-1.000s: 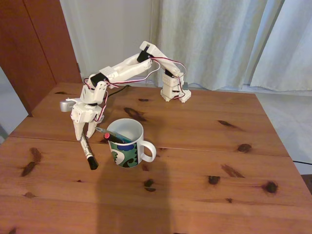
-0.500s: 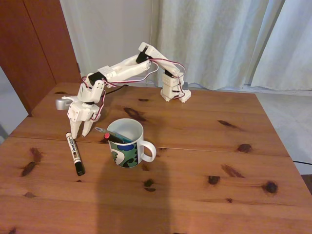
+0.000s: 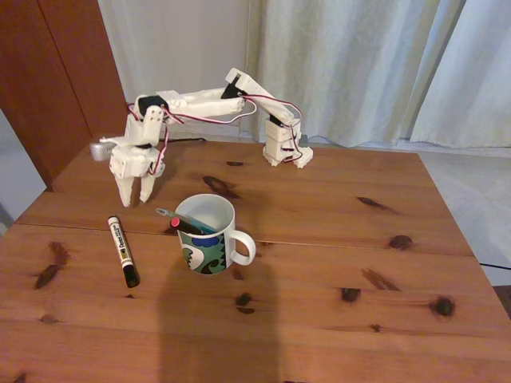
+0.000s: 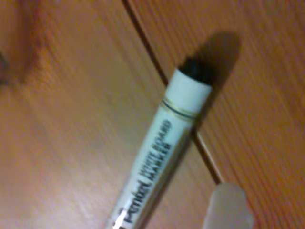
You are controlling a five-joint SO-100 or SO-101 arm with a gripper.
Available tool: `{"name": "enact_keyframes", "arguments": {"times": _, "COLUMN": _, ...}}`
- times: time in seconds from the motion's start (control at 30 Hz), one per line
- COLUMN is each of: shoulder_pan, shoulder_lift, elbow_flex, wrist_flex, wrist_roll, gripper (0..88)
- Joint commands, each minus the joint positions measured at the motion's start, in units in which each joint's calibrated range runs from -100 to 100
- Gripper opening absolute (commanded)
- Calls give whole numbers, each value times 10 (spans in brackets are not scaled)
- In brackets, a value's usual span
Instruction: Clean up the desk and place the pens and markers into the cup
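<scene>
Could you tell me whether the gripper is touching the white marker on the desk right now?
Apart. In the fixed view the gripper hangs above the desk, with bare wood between its fingertips and the marker.

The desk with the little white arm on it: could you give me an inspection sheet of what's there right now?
Surface: wooden desk of planks with dark knots and a seam across.
Job's things: white marker with black cap lies flat on the desk, left of the cup in the fixed view, apart from it; the wrist view reads "white board marker". Cup upright, two pens leaning inside.
Clutter: nothing seen.
Grippers: gripper hangs above the desk beyond the marker, holding nothing; the jaws are part open.
Cables: red and white wires along the arm.
Surroundings: pale curtain, wooden door.
</scene>
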Motion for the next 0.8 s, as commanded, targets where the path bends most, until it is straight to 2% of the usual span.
{"name": "enact_keyframes", "arguments": {"times": 0.0, "shoulder_pan": 1, "shoulder_lift": -3, "elbow_flex": -33, "wrist_flex": 1, "wrist_roll": 1, "gripper": 155}}
{"name": "enact_keyframes", "arguments": {"times": 0.27, "shoulder_pan": 1, "shoulder_lift": 19, "elbow_flex": -43, "wrist_flex": -1, "wrist_roll": 0, "gripper": 155}}
{"name": "enact_keyframes", "arguments": {"times": 0.47, "shoulder_pan": -4, "shoulder_lift": 72, "elbow_flex": -128, "wrist_flex": -1, "wrist_roll": -24, "gripper": 155}}
{"name": "enact_keyframes", "arguments": {"times": 0.77, "shoulder_pan": -3, "shoulder_lift": 146, "elbow_flex": -234, "wrist_flex": -1, "wrist_roll": -31, "gripper": 155}}
